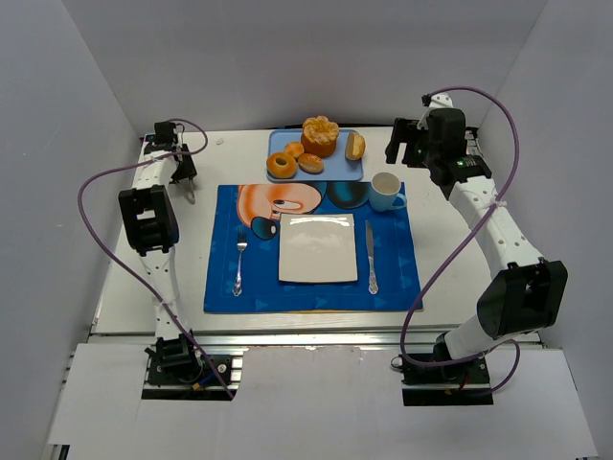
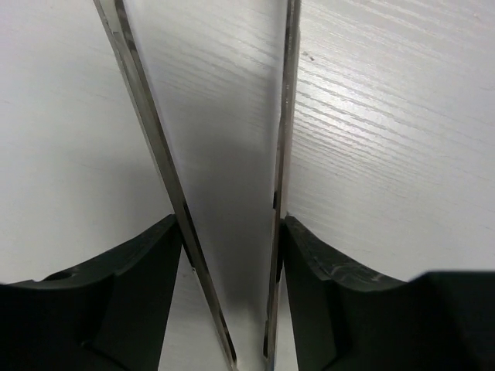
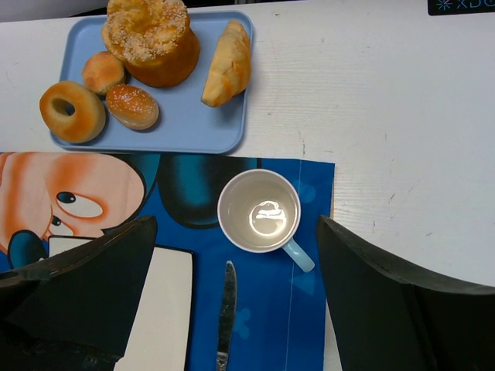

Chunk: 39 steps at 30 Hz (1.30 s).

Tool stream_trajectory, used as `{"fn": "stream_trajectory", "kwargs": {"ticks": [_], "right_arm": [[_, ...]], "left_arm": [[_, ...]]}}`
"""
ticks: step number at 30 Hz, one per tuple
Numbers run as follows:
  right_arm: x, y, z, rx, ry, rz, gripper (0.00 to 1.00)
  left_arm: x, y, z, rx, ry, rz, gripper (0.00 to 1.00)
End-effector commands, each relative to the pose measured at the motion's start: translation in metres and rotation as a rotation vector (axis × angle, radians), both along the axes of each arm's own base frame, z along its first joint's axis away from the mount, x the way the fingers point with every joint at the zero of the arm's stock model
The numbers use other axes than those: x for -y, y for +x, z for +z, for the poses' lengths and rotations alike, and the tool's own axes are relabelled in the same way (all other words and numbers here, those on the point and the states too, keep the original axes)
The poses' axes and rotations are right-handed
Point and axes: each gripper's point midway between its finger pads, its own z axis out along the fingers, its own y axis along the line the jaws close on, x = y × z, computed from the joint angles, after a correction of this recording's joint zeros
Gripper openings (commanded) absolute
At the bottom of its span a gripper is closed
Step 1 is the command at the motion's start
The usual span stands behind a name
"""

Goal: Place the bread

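Observation:
Several breads lie on a blue tray [image 1: 316, 176] at the back: a big muffin [image 1: 320, 135], a donut [image 1: 281, 166], two small rolls and a croissant [image 1: 355, 146]. The right wrist view shows them too: the muffin [image 3: 151, 39], the donut [image 3: 72, 112] and the croissant [image 3: 228, 63]. A white square plate [image 1: 317, 247] sits bare on the placemat. My left gripper [image 1: 187, 177] is at the far back left, closing on metal tongs [image 2: 155, 139] whose two arms spread apart over the bare table. My right gripper [image 1: 407, 144] hovers open and empty above the cup [image 3: 258, 210].
A blue cartoon placemat [image 1: 311, 292] holds a fork [image 1: 238, 254] left of the plate, a knife [image 1: 370, 254] right of it and a light blue cup [image 1: 386, 190] at its back right. White walls enclose the table on three sides.

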Motion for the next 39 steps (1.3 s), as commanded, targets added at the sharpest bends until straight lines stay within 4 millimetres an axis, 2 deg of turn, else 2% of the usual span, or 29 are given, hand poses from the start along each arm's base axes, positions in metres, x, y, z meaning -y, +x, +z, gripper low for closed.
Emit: {"fn": "stream_trajectory", "kwargs": {"ticks": [1, 2, 3, 5, 6, 8, 9, 12, 13, 15, 17, 19, 23, 24, 26, 34, 39], "right_arm": [[-0.002, 0.0, 0.019, 0.054, 0.037, 0.003, 0.89], [-0.003, -0.001, 0.02, 0.056, 0.042, 0.007, 0.89], [-0.004, -0.002, 0.021, 0.053, 0.048, 0.013, 0.89], [-0.006, -0.005, 0.025, 0.058, 0.059, 0.02, 0.89], [-0.006, -0.007, 0.026, 0.056, 0.065, 0.028, 0.89], [-0.008, -0.014, 0.028, 0.054, 0.075, 0.04, 0.89], [-0.007, -0.017, 0.028, 0.047, 0.082, 0.035, 0.89], [-0.005, -0.028, 0.029, 0.046, 0.094, 0.028, 0.89], [-0.006, -0.033, 0.032, 0.049, 0.111, 0.024, 0.89], [-0.005, -0.037, 0.026, 0.035, 0.123, 0.016, 0.89], [-0.011, -0.044, 0.026, 0.029, 0.158, 0.038, 0.89], [-0.013, -0.047, 0.029, 0.038, 0.175, 0.045, 0.89], [-0.014, -0.052, 0.037, 0.06, 0.189, 0.055, 0.89], [-0.013, -0.052, 0.04, 0.07, 0.188, 0.057, 0.89], [-0.012, -0.054, 0.044, 0.083, 0.188, 0.054, 0.89], [-0.011, -0.059, 0.052, 0.108, 0.195, 0.057, 0.89], [-0.011, -0.062, 0.05, 0.105, 0.194, 0.059, 0.89]], "left_arm": [[-0.025, -0.011, 0.011, -0.018, 0.046, 0.054, 0.63], [-0.026, -0.01, 0.018, -0.009, 0.049, 0.062, 0.62], [-0.027, -0.008, 0.036, 0.025, 0.054, 0.078, 0.61], [-0.027, -0.008, 0.058, 0.066, 0.053, 0.094, 0.6], [-0.026, -0.007, 0.086, 0.121, 0.042, 0.11, 0.6], [-0.019, -0.007, 0.114, 0.189, 0.012, 0.118, 0.59], [-0.008, -0.004, 0.152, 0.289, -0.036, 0.114, 0.59], [0.029, -0.008, 0.188, 0.366, -0.117, 0.063, 0.58], [0.056, -0.012, 0.209, 0.395, -0.136, 0.01, 0.58], [0.084, -0.017, 0.225, 0.404, -0.145, -0.045, 0.58], [0.133, -0.025, 0.234, 0.38, -0.176, -0.136, 0.58], [0.168, -0.036, 0.229, 0.33, -0.213, -0.197, 0.57], [0.213, -0.053, 0.222, 0.278, -0.345, -0.267, 0.56], [0.22, -0.057, 0.217, 0.259, -0.377, -0.265, 0.56], [0.229, -0.061, 0.219, 0.262, -0.417, -0.278, 0.55], [0.247, -0.076, 0.198, 0.181, -0.446, -0.315, 0.57], [0.254, -0.085, 0.189, 0.151, -0.475, -0.333, 0.59]]}}
